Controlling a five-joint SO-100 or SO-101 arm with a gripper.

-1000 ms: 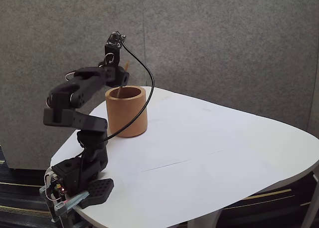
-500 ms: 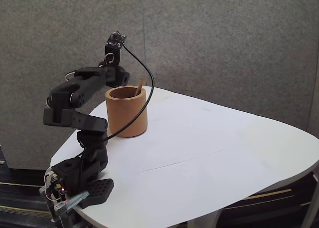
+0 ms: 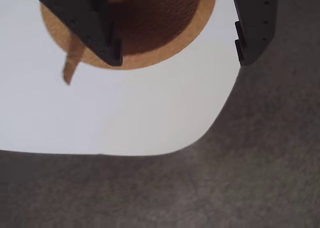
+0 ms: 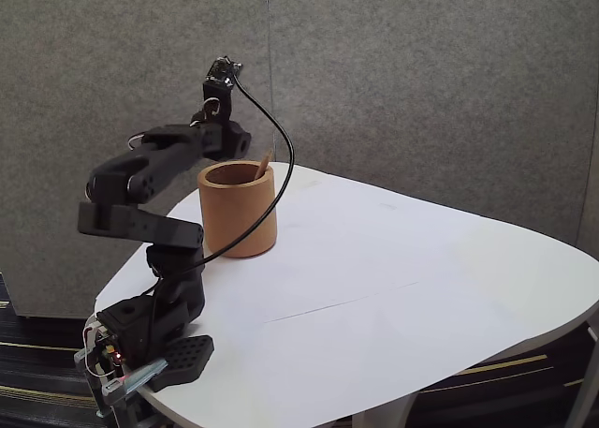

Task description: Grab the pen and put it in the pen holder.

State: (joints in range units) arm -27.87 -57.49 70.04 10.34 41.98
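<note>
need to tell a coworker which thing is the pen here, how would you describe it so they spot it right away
On the white table, find the tan-brown cylindrical pen holder near the left end in the fixed view, beside the black arm. The pen is the thin light-brown stick leaning inside it, its end poking over the rim. Unlike the curved black cable nearby, it is straight and wood-coloured.

From my station, the white table [image 4: 393, 278] filled the lower right of the fixed view, its rounded edge curving from about three o'clock down to six. A faint crease ran across its top near the middle. Behind it, from nine through twelve to three o'clock, stood a grey felt-like wall [image 4: 421, 81] with a vertical seam. In the wrist view, the grey wall [image 3: 200, 193] lay past the table's rounded corner [image 3: 150, 113].
</note>
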